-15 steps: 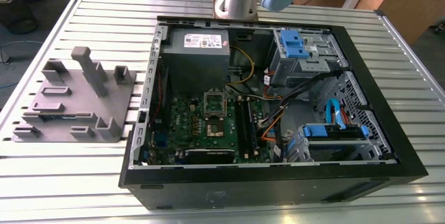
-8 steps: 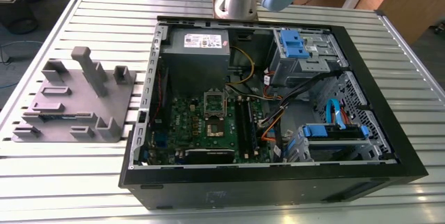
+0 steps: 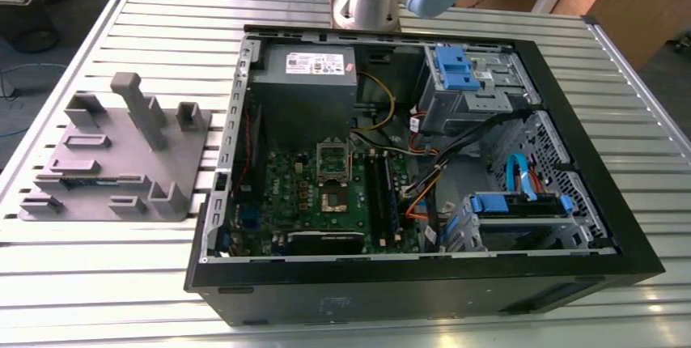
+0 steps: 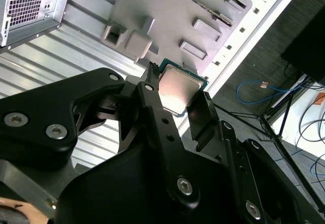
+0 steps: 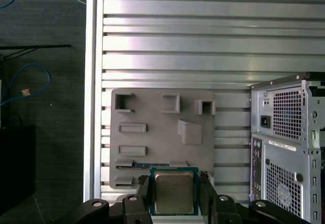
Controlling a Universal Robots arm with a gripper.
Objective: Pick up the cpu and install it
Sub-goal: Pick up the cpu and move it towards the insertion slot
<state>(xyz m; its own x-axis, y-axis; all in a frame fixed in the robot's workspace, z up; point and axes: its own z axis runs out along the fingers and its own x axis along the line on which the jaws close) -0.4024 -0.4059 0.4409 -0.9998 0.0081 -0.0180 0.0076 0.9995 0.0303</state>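
cpu point(image 5: 174, 192), clamped within end effector point(image 5: 175, 196)

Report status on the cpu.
Status: gripper shut on cpu. Chip held above grey tray, not touching it. Open computer case, no obstruction seen.

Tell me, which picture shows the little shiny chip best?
The first wrist view: the cpu faces the camera flat, held by the gripper. The second wrist view shows it tilted, partly hidden by the gripper. The exterior view shows the computer case.
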